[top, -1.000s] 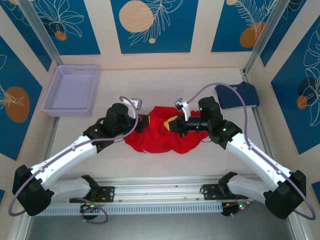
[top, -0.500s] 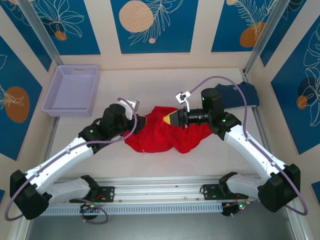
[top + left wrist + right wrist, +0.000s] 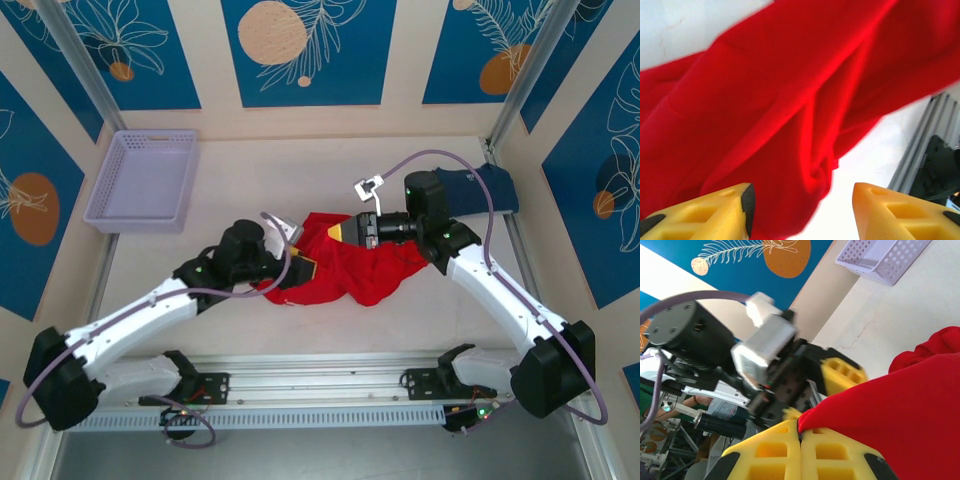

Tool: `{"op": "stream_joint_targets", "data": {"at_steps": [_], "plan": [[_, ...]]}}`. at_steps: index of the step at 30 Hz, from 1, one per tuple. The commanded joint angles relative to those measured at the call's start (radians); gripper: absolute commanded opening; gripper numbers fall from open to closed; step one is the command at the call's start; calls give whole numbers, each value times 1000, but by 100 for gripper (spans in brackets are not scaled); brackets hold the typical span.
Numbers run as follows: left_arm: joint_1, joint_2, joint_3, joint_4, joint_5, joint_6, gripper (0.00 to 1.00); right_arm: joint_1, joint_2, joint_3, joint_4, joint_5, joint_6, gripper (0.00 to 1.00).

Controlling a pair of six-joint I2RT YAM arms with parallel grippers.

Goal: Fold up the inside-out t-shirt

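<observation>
Lying crumpled in a loose red heap, the inside-out t-shirt [image 3: 352, 275] sits near the middle of the bench [image 3: 330, 160], a little toward the near edge, with folds and ridges running across it rather than any flat panel. The right claw [image 3: 340, 230] is at the heap's far edge. In the right wrist view its yellow fingers [image 3: 775, 450] are pressed together with a fold of the red cloth [image 3: 910, 405] pinched in the seam between them, and the cloth falls away from that pinch to the right.

The left claw [image 3: 300, 268] is at the heap's left side, held well above the bench. Seen from its own wrist, the left claw [image 3: 802, 200] has its two yellow fingers standing apart with nothing clamped between them, and creased red cloth [image 3: 790, 100] spreads just ahead of them; whether the tips brush the cloth is hard to say from this angle.

Farther out, a lavender basket [image 3: 145, 180] rests at the far left of the bench, well apart from the shirt. A navy t-shirt [image 3: 500, 190] lies at the far right, behind the right arm.
</observation>
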Motion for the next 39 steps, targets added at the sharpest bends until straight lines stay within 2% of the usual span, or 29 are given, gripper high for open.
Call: {"op": "stream_joint_targets", "data": {"at_steps": [1, 4, 5, 6, 8, 12, 15, 17, 19, 22, 24, 29, 31, 34, 37, 39], "plan": [[-6, 59, 42, 37, -25, 5, 45, -10, -10, 29, 12, -40, 22, 0], [6, 72, 35, 8, -181, 2, 18, -31, -29, 43, -39, -50, -8, 0], [19, 68, 26, 5, -215, 0, 13, -41, -36, 47, -58, -49, -19, 0], [37, 61, 10, 10, -229, -5, 9, -53, -43, 45, -69, -52, -26, 0], [73, 54, -9, 23, -201, -9, 8, -70, -50, 40, -73, -70, -28, 0], [100, 58, -5, 5, -187, 9, 8, -72, -38, 35, -68, -93, -27, 0], [110, 53, 8, -41, -247, 17, 11, -73, -32, 38, -76, -99, -35, 0], [109, 43, 19, -77, -313, 19, 17, -75, -32, 40, -81, -100, -39, 0], [109, 27, 28, -104, -320, 37, 29, -75, -28, 41, -74, -99, -28, 0], [102, -24, 24, -98, -238, 60, 41, -72, -16, 38, -52, -99, -7, 0], [85, -79, 6, -72, -179, 73, 44, -72, -9, 38, -49, -95, -1, 0], [19, -177, -30, -6, -73, 85, 44, -72, -2, 40, -49, -83, 4, 0], [-17, -173, -25, 15, -40, 100, 40, -72, 0, 41, -48, -79, 6, 0], [-66, -118, 0, 49, -8, 114, 39, -72, 2, 41, -44, -79, 12, 0], [-91, -25, 52, 35, -76, 119, 42, -72, 2, 42, -41, -76, 16, 0], [-93, 26, 76, 26, -159, 106, 44, -72, 2, 41, -41, -75, 16, 0]]}}
